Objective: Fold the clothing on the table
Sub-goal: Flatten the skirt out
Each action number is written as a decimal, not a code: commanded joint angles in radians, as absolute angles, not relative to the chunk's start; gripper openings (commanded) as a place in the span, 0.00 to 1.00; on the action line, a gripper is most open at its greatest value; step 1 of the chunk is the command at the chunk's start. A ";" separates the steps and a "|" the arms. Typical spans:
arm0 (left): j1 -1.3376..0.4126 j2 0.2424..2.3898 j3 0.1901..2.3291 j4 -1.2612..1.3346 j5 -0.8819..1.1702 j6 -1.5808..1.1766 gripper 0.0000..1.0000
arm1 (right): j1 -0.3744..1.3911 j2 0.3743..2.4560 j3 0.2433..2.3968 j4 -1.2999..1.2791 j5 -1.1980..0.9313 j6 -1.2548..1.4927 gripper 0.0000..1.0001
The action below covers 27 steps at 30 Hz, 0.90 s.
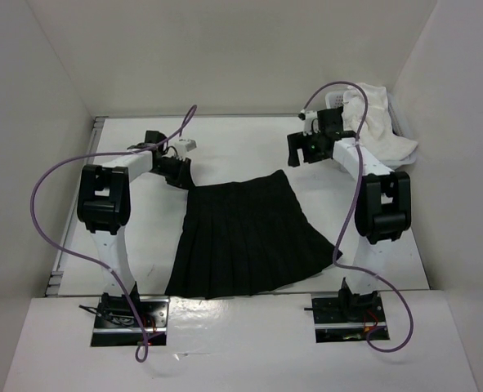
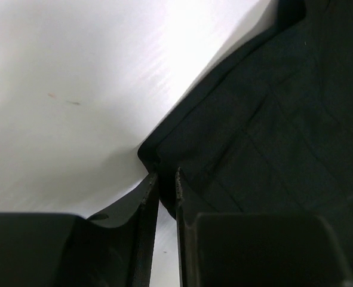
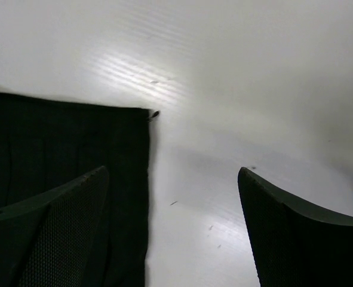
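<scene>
Left claw [image 1: 178, 170] reaches down to one waist corner of the black pleated skirt [image 1: 245, 237] in the overhead view, while the right claw [image 1: 303, 149] hovers by the other corner. The skirt lies spread flat in the middle of the tabletop [image 1: 241, 143], waist toward the far edge and hem toward the near edge. No fold is made yet, so the whole task appears to lie ahead. A white garment [image 1: 382, 122] is heaped at the far right corner, a detail neither wrist camera catches. The left wrist view supplies what the overhead cannot: the fingers [image 2: 185, 206] are nearly pressed together, only a slit between them, right at the skirt's corner. Whether cloth is caught in that slit cannot be told. The right wrist view shows its fingers [image 3: 63, 227] spread wide and holding nothing, one above the fabric and the other above bare tabletop, with the skirt's squared corner lying just ahead of them.
</scene>
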State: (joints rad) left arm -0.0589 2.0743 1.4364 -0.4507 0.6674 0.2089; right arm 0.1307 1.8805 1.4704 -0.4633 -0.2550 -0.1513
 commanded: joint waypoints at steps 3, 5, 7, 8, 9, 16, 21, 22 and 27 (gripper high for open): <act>-0.066 2.083 1.466 -0.523 0.721 0.265 0.20 | 0.063 1.945 1.568 -0.463 -0.337 -0.170 0.92; -0.066 2.083 1.466 -0.534 0.721 0.265 0.14 | 0.063 1.960 1.578 -0.463 -0.348 -0.179 0.92; -0.075 2.083 1.466 -0.544 0.721 0.265 0.05 | 0.054 1.997 1.589 -0.463 -0.385 -0.199 0.90; -0.075 2.083 1.466 -0.545 0.721 0.265 0.02 | 0.054 2.009 1.601 -0.463 -0.400 -0.199 0.89; -0.075 2.083 1.466 -0.545 0.721 0.265 0.00 | 0.043 2.022 1.617 -0.463 -0.417 -0.199 0.88; -0.104 2.063 1.466 -0.545 0.692 0.265 0.00 | 0.023 2.143 1.674 -0.503 -0.584 -0.229 0.71; -0.114 2.054 1.466 -0.545 0.672 0.265 0.00 | 0.023 2.198 1.701 -0.523 -0.626 -0.238 0.63; -0.114 2.054 1.466 -0.545 0.672 0.265 0.00 | 0.023 2.207 1.701 -0.523 -0.636 -0.238 0.63; -0.114 2.063 1.476 -0.545 0.663 0.265 0.00 | 0.023 2.217 1.701 -0.532 -0.647 -0.249 0.61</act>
State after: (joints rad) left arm -0.1085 2.0781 1.4445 -0.5282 0.6521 0.2367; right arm 0.0280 2.2131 1.6550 -0.5137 -0.6079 -0.2276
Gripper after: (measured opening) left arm 0.010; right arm 0.616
